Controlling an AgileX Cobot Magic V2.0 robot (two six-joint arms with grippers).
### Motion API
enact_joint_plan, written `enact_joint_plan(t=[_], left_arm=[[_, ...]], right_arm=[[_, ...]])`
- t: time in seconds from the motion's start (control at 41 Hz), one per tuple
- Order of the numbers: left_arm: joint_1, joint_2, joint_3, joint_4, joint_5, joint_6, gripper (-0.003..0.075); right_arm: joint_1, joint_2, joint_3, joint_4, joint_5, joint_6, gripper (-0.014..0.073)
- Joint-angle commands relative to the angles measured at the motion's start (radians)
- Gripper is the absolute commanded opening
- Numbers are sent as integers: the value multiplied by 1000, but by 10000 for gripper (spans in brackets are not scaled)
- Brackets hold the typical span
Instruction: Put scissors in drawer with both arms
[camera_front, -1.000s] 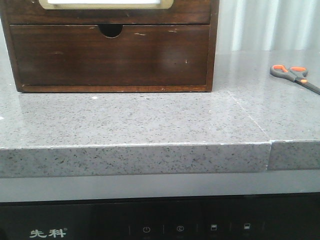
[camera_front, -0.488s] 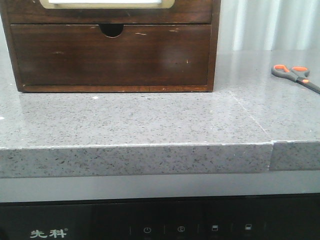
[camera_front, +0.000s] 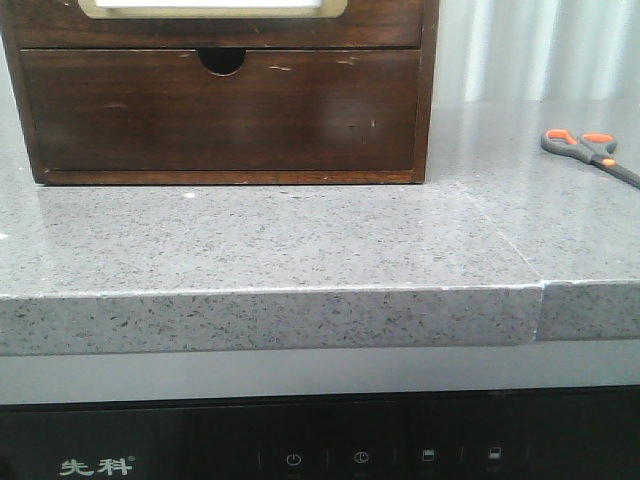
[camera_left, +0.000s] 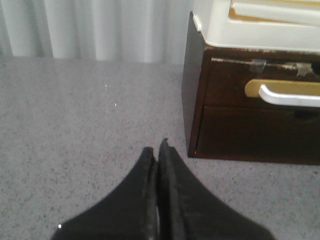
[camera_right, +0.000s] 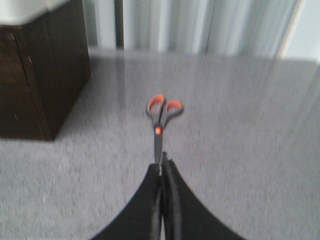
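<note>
The scissors lie flat on the grey counter at the far right, orange-lined loops pointing left and the blades running off the frame edge. In the right wrist view the scissors sit straight ahead of my right gripper, which is shut and empty; its fingertips cover the blade tip. The drawer, dark wood with a white panel in a tan rim, is closed at the top of the cabinet. My left gripper is shut and empty, hovering over bare counter just left of the cabinet, where the drawer shows. Neither gripper appears in the front view.
Below it is a plain scratched drawer front with a half-round notch, also closed. A white box sits on the cabinet. The counter's front edge runs across, with a seam at the right. Pale curtains hang behind.
</note>
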Motion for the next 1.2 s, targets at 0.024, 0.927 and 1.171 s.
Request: enact_joint_plan(t=[0.024,0.927,1.171], left_arm=[[-8,57,-15,0,-53,-10,-20],[-8,166,10,-322,-78,-7,607],[-8,280,10,-643,-183,52,607]], right_arm=[[2,80,-33,-20,-37,-6,-68],[2,215,-33,-57,1,-18,560],[2,215,-33,-57,2,-18,560]])
